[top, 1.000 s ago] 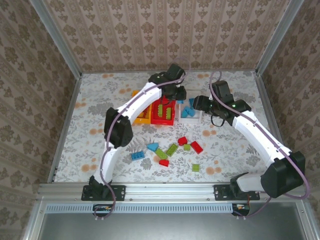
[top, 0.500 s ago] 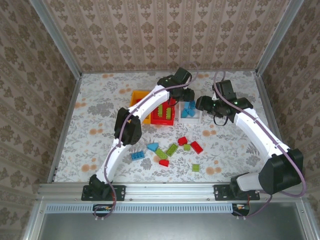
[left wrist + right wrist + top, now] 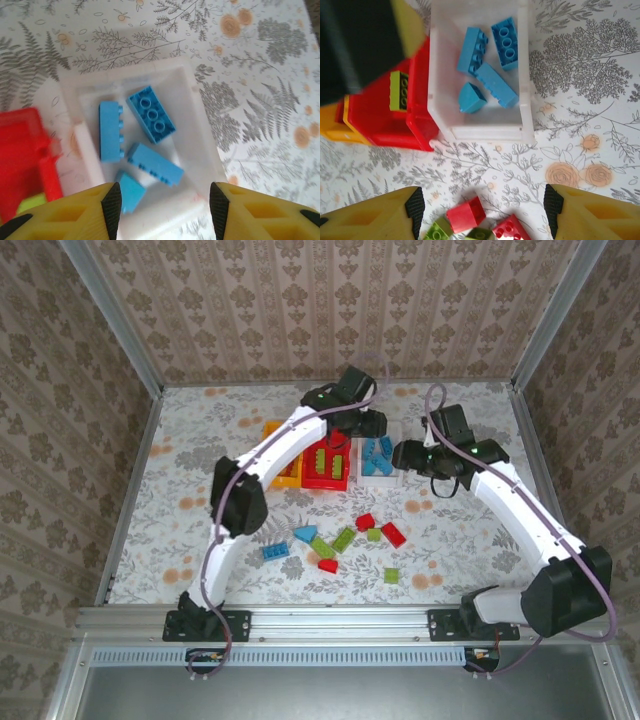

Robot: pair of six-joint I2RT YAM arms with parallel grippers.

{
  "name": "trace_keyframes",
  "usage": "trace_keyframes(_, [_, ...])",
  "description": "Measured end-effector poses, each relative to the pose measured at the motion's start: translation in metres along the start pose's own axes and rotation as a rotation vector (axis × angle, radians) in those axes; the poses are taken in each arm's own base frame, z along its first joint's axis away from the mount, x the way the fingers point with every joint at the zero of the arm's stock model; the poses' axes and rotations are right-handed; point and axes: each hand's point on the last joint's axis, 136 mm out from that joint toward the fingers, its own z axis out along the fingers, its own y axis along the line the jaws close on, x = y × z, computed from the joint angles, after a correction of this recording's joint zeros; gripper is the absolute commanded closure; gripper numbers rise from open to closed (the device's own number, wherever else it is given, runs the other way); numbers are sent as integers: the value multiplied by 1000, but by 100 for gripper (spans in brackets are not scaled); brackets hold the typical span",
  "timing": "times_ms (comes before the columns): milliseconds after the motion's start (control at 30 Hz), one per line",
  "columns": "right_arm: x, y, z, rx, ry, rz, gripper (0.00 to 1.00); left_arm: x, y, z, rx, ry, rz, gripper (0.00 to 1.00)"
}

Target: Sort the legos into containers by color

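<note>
Just now the jaws of your left gripper (image 3: 162, 200) went from nearly shut to spread, empty above the white bin (image 3: 137, 75), centre frame. Four blue legos (image 3: 151, 114) lie inside, so that drop looks done. Your right gripper (image 3: 482, 202): spread, empty. Other loose legos (image 3: 345, 538) wait at lower centre of the top view.

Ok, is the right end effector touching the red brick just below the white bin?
Apart. The right wrist view shows the red brick lying on the table between the open right end effector's fingers, with tabletop visible between it and each finger.
</note>
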Motion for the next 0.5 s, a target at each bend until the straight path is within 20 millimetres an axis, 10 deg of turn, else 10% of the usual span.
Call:
trace_keyframes(233, [59, 25, 0, 2, 131, -201, 30, 45, 23, -90, -14, 2, -4, 45])
trace_keyframes(500, [130, 48, 40, 30, 366, -400, 22, 166, 107, -110, -153, 177, -88, 43])
